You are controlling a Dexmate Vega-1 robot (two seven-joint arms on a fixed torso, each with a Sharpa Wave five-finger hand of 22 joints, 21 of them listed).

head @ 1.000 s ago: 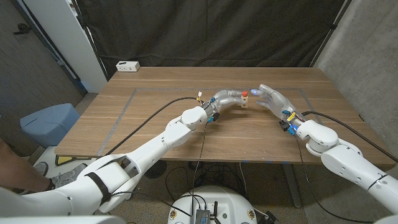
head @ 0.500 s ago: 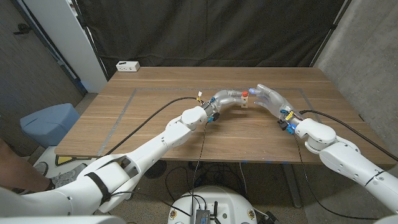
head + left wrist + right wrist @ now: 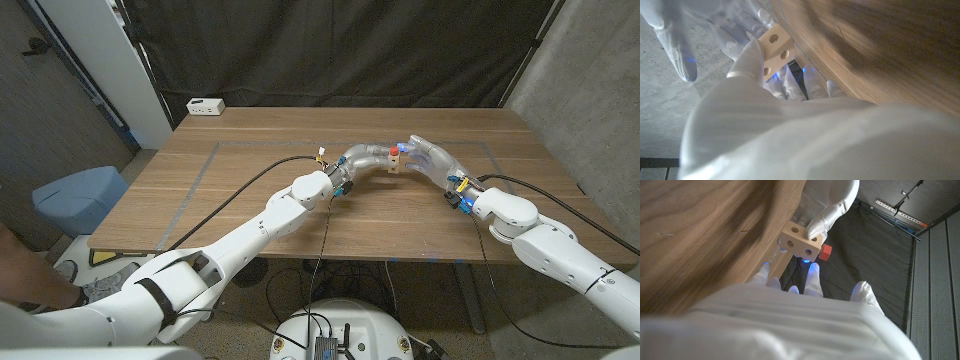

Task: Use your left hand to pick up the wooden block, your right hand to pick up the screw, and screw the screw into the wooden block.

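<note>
White arms, black cables (image 3: 250,182)

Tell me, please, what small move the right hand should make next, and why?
Probably close the right hand on the red-headed screw and begin turning it. The left hand holds the wooden block just above the table, the screw's red head sticks out of the block, and the right hand's fingers reach up beside it, seemingly not yet gripping.
</note>
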